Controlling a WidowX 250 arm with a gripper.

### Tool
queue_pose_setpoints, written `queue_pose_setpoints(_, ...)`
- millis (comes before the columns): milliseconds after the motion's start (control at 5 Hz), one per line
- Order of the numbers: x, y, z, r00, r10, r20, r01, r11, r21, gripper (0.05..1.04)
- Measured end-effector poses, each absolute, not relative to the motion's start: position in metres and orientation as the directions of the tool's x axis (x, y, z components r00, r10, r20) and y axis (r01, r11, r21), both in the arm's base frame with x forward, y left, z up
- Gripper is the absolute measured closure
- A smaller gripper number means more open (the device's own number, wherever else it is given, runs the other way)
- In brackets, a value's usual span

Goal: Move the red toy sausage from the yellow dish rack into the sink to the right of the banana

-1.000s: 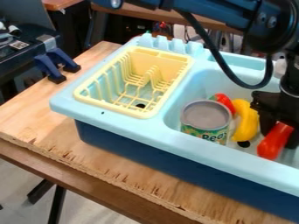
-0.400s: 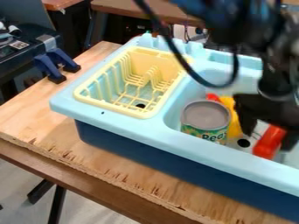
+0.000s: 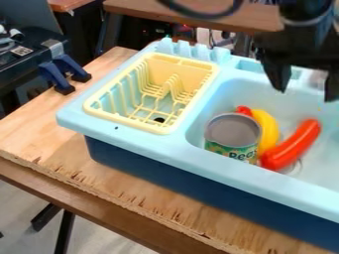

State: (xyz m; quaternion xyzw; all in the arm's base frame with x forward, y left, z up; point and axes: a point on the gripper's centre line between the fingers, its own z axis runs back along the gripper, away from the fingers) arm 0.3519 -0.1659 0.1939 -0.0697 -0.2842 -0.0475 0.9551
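Observation:
Above the back right of the sink basin, the black gripper (image 3: 306, 89) hangs open, its fingers wide apart with nothing between them. Below it in the basin lies a long red toy (image 3: 293, 145), slanting from lower left to upper right. A yellow curved toy (image 3: 266, 130) rests just left of it, behind the peas can. The can (image 3: 233, 135) stands upright at the basin's left side. A bit of another red object (image 3: 244, 110) peeks out behind the can, mostly hidden.
The light blue sink (image 3: 192, 159) sits on a wooden table (image 3: 79, 168). A yellow dish rack (image 3: 152, 92) occupies its left part. Blue clamps (image 3: 59, 74) stand at the table's back left edge.
The gripper has risen up and back from low in the basin. The red toy, earlier partly behind the gripper and steeper, now lies further left against the yellow one.

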Motion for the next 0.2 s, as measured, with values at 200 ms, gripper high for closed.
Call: queue_pose_setpoints(200,0.3480,-0.1559,0.2106,0.843,-0.040,0.536,0.108,0.989,-0.097,0.094)
